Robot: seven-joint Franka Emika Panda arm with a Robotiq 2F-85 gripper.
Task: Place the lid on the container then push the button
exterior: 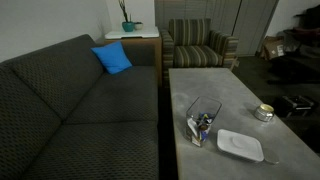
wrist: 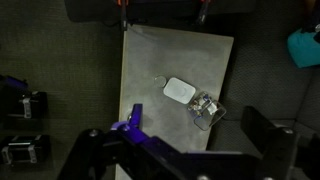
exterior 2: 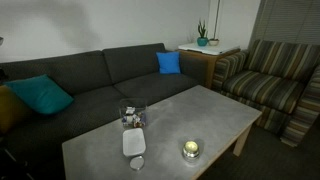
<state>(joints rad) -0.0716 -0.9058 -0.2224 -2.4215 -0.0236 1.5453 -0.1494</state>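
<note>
The clear container [exterior: 203, 123] stands near the sofa-side edge of the grey table [exterior: 200, 85], with small dark and bluish items inside. The flat white lid [exterior: 240, 146] lies on the table right beside it, not on it. Both also show in an exterior view, container [exterior 2: 133, 116] and lid [exterior 2: 134, 142], and in the wrist view, container [wrist: 207, 110] and lid [wrist: 181, 90]. My gripper [wrist: 200, 135] is open and empty, high above the table, with the container seen between its fingers. The arm is not seen in either exterior view.
A round metallic object [exterior: 263, 112] sits on the table near the lid, also seen in an exterior view [exterior 2: 191, 150]. A small grey disc [exterior 2: 137, 163] lies by the lid. A dark sofa [exterior: 70, 100] runs along the table; a striped armchair [exterior 2: 270, 80] stands at its end.
</note>
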